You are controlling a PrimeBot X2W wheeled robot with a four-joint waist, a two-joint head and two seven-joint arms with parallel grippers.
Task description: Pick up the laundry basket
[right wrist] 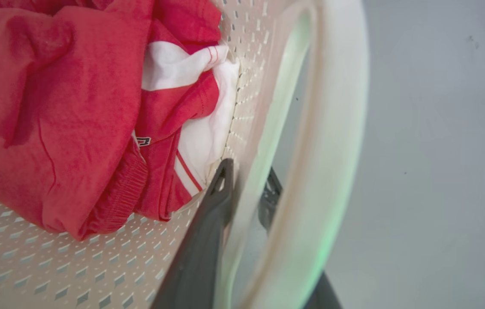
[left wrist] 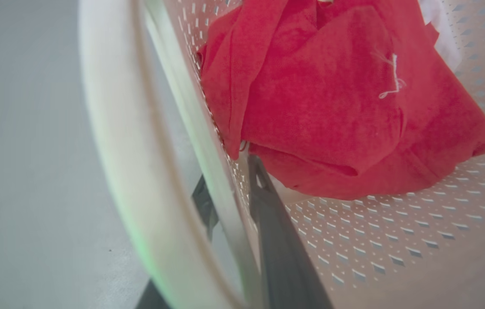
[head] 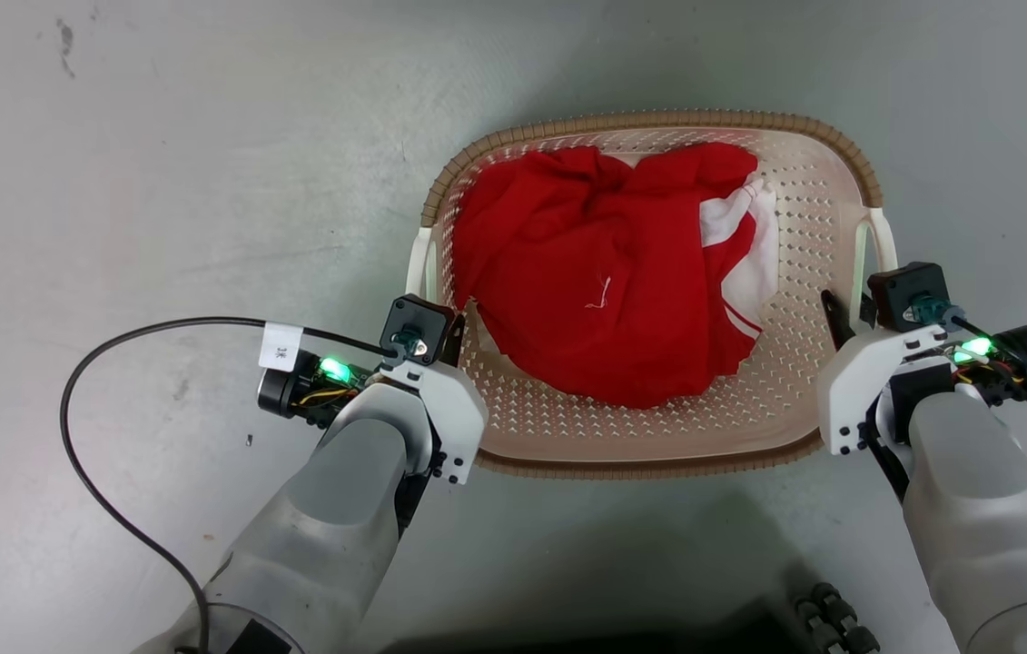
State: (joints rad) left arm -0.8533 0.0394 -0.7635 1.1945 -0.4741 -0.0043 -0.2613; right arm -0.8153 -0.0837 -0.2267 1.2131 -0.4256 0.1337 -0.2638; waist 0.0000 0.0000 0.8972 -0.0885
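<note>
The laundry basket, cream perforated plastic with a tan rim, stands on the grey floor with red and white clothes heaped inside. My left gripper is at its left side by the white loop handle. In the left wrist view the gripper straddles the basket wall, one finger inside and one between wall and handle, shut on it. My right gripper is at the right handle. In the right wrist view it clasps the wall the same way, beside the handle.
Bare grey floor lies all around the basket. A black cable loops from my left wrist over the floor at the left. A dark part of my own base shows at the bottom edge.
</note>
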